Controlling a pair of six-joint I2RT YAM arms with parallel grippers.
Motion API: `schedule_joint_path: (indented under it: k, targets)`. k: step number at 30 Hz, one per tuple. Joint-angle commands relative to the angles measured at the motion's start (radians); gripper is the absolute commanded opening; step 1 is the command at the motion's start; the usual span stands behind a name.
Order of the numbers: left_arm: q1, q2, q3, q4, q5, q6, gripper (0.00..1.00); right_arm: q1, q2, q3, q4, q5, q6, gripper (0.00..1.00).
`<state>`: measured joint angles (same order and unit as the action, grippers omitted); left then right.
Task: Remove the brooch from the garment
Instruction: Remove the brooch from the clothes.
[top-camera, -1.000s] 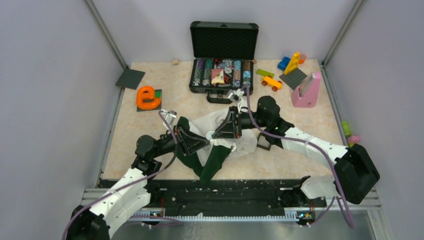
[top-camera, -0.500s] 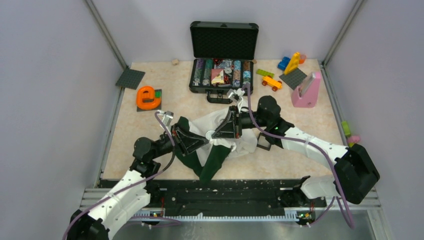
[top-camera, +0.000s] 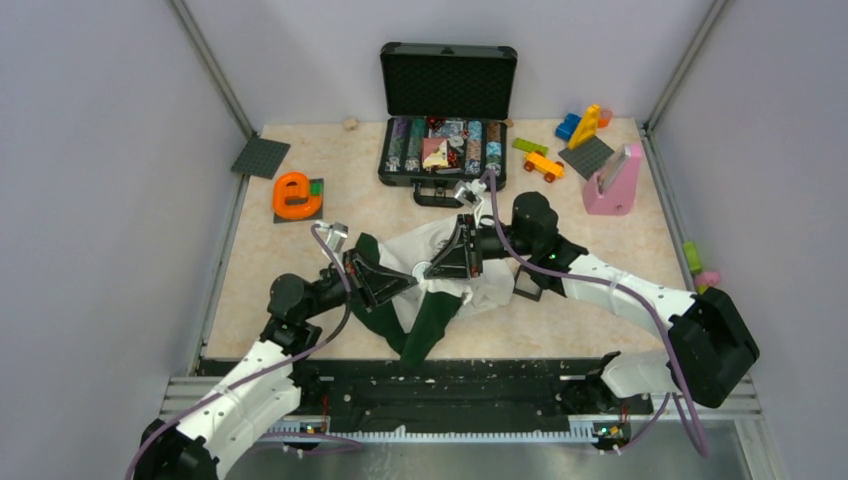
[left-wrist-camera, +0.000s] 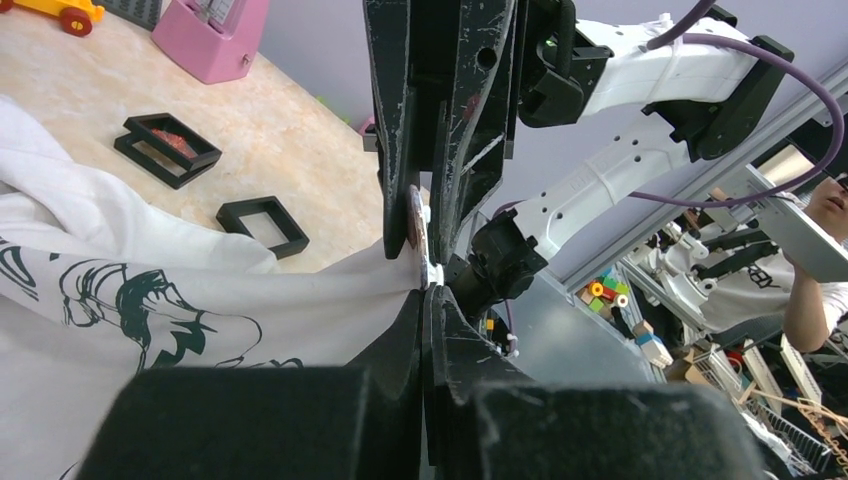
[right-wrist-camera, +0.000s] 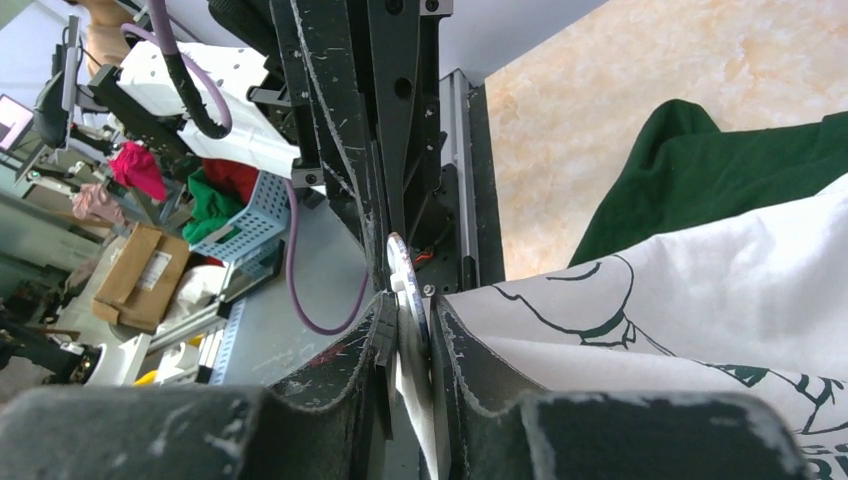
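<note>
Where the two arms meet over the middle of the counter (top-camera: 250, 270), the left tool (left-wrist-camera: 425, 296) and the right tool (right-wrist-camera: 408, 312) come tip to tip above the garment (top-camera: 428, 318), a heap of white printed cloth and dark green cloth.

The left tool's fingers are pressed flat together with no gap between them. White cloth is drawn up taut to their tips, but I cannot tell whether any of it is caught there.

The right tool's fingers stand slightly apart, and the brooch (left-wrist-camera: 414, 222) sits in that narrow gap. It is seen edge-on as a thin round piece, reddish on one face from the left wrist. From the right wrist the brooch (right-wrist-camera: 405, 285) looks pale and lies against one finger, and I cannot tell whether the other finger presses on it. It is at the raised edge of the white cloth, just beside the left tool's tips and up off the counter.

At the far edge a black case (top-camera: 445, 110) stands open with rows of chips inside. An orange letter (top-camera: 292, 195) sits near the left wall. A toy car (top-camera: 544, 165) and a pink stand (top-camera: 612, 182) are at the far right. Two black frames (left-wrist-camera: 165, 148) lie on the counter beside the garment.
</note>
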<state>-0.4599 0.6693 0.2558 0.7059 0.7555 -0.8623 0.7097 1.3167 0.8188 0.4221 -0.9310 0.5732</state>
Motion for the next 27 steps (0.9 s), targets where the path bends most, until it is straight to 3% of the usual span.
schedule_joint_path:
  k: [1,6,11,15,18,20,23,27]
  targets:
    - [-0.004,-0.026,0.004,0.047,-0.016,0.01,0.0,0.005,0.001,0.032,-0.014,0.027,-0.036,0.17]
    - [-0.005,-0.032,0.0,0.048,-0.02,0.012,0.0,0.008,0.008,0.034,-0.001,0.025,-0.026,0.0]
    - [-0.005,-0.025,0.0,0.061,-0.004,0.009,0.0,0.015,0.017,0.037,0.005,0.029,-0.022,0.0]
    - [-0.005,-0.012,-0.004,0.088,-0.001,-0.007,0.18,0.023,0.033,0.048,-0.013,0.03,-0.033,0.0]
    - [-0.005,0.002,0.0,0.11,0.009,-0.02,0.23,0.028,0.041,0.051,-0.013,0.027,-0.033,0.0]
    - [-0.005,0.007,0.0,0.123,0.011,-0.027,0.18,0.03,0.042,0.052,-0.013,0.027,-0.033,0.0]
    - [-0.005,0.002,-0.003,0.124,0.011,-0.029,0.0,0.03,0.037,0.052,-0.026,0.041,-0.037,0.0]
    - [-0.004,-0.016,-0.004,0.114,0.016,-0.021,0.0,0.03,0.045,0.07,-0.075,0.069,-0.05,0.0]
